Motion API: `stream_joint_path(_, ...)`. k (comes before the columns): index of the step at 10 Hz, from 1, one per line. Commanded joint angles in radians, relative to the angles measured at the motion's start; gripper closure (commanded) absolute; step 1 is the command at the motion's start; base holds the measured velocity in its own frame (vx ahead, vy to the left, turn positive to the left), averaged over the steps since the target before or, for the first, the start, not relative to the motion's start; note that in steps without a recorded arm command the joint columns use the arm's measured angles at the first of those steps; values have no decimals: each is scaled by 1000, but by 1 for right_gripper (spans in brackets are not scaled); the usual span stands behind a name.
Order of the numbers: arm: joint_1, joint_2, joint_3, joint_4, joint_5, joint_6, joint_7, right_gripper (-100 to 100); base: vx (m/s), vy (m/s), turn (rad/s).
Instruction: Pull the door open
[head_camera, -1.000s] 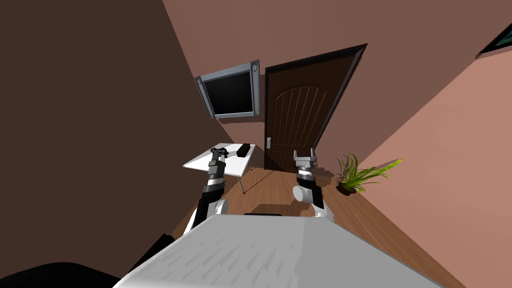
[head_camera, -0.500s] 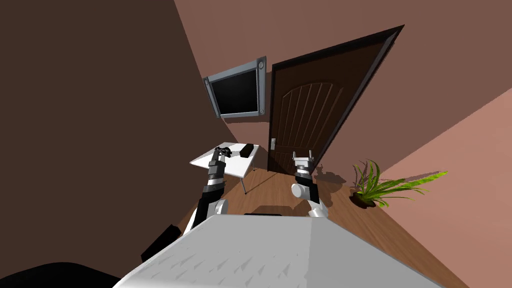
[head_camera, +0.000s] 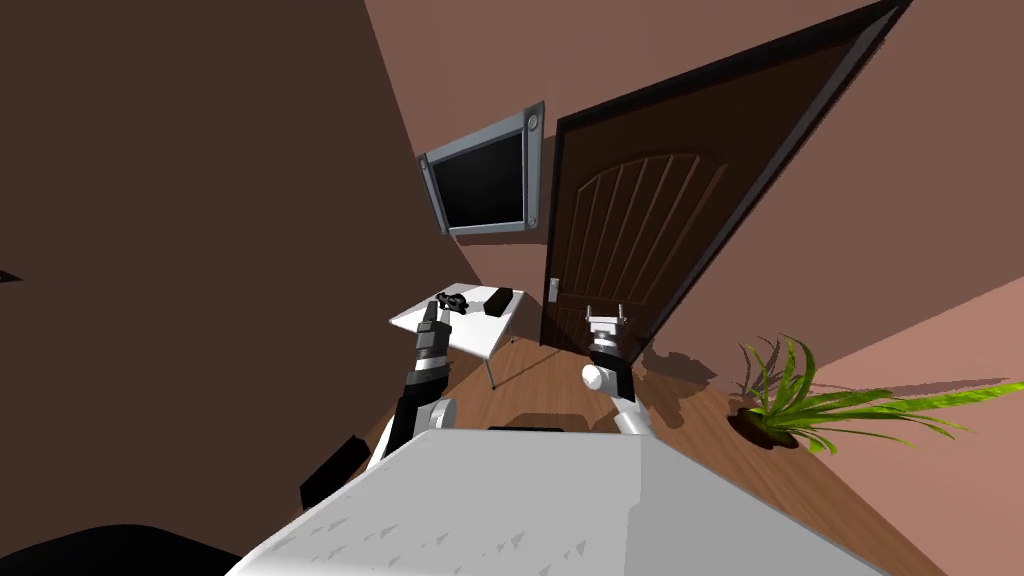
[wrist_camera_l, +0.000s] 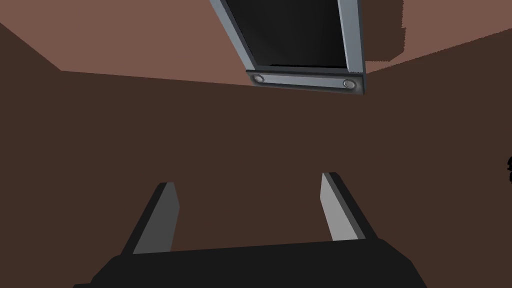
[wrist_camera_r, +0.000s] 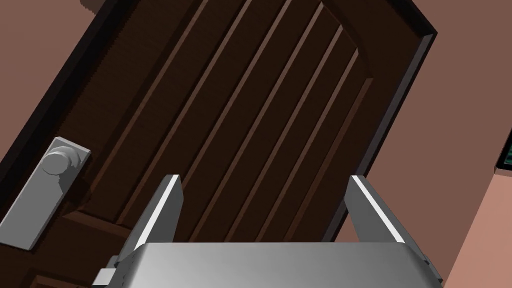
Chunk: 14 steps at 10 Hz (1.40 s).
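Left gripper (wrist_camera_l: 248, 180) is up by the white table's (head_camera: 470, 332) near edge, fingers spread, holding nothing. The dark door (head_camera: 625, 230) sits shut in its frame, grey knob (wrist_camera_r: 56, 162) at its left edge. Right gripper (wrist_camera_r: 265, 181) faces the panels, fingers apart, knob untouched.

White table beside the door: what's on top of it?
Two black things: an oblong block and a smaller lumpy item. My left forearm covers part of the table top.
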Motion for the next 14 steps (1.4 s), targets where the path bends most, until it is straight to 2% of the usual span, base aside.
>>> stream_joint_path(1, -24, -9, -5, 47, -38, -6, -15, -100, 48, -19, 115)
stream_joint_path(7, -131, -38, -20, 250, -219, -37, -79, -100, 86, -53, 214)
stream_joint_path(8, -131, -38, -20, 251, -222, -37, -79, -100, 54, -35, 56)
stream_joint_path(14, -231, -63, -34, 438, -393, -66, -138, -100, 62, -53, 196)
